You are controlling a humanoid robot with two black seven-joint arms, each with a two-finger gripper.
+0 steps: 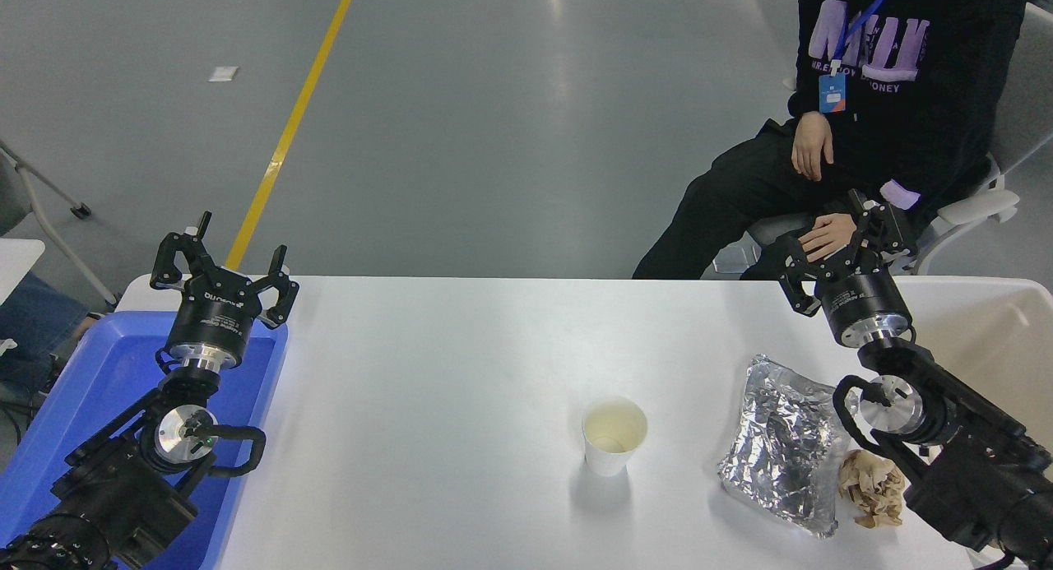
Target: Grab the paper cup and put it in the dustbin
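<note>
The white paper cup (614, 435) stands upright on the white table (461, 364), right of centre, showing its cream inside. The cream-beige dustbin (999, 323) sits at the table's right edge, partly hidden by my right arm. My right gripper (831, 237) is open and empty, raised at the table's far right edge, well behind and to the right of the cup. My left gripper (222, 253) is open and empty, parked over the blue tray at the left.
A crumpled silver foil bag (781, 442) lies right of the cup, with a crumpled brown paper ball (874, 485) beside it. A blue plastic tray (99, 389) sits at the left edge. A person in black (864, 118) sits behind the table's far right.
</note>
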